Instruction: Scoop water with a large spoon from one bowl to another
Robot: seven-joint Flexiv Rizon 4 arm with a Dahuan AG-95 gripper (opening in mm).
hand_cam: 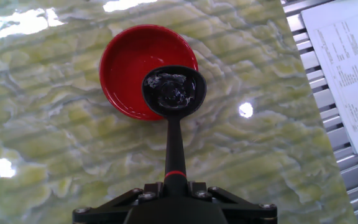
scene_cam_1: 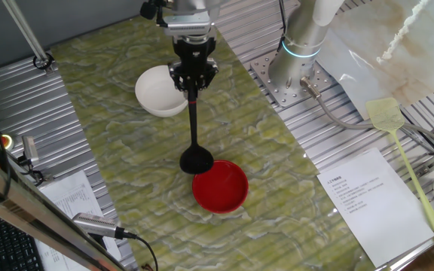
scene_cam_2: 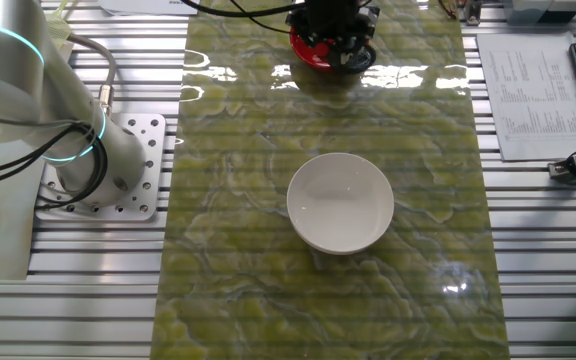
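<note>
Ladle work sits on a green marbled mat (scene_cam_1: 126,113) that covers the middle of a ribbed metal table (scene_cam_1: 21,98), by far the widest things in sight. The robot arm's base (scene_cam_2: 98,160) is bolted to the table off to one side of the mat.

The gripper (scene_cam_1: 193,75) hangs over the mat with its fingers pointing down, clamped on the top end of the large spoon (scene_cam_1: 195,124); in the hand view the black handle runs straight out from between the closed jaws.

The white bowl (scene_cam_2: 340,202) lies close beside the gripper in one fixed view, partly behind it, and it is apart from the spoon. In the other fixed view its inside looks plain and smooth (whether any liquid lies in it cannot be told).

The red bowl (hand_cam: 135,68) lies below and ahead of the gripper, out at the far end of the spoon's handle. The spoon's round scoop (hand_cam: 173,91) hangs at that bowl's rim, overlapping its edge in the hand view and partly over the mat. Whether the scoop touches the bowl cannot be told.

Water (hand_cam: 173,87) shows inside the scoop as a rippled sheen with pale glints. Inside the red bowl only a glossy surface shows.
</note>
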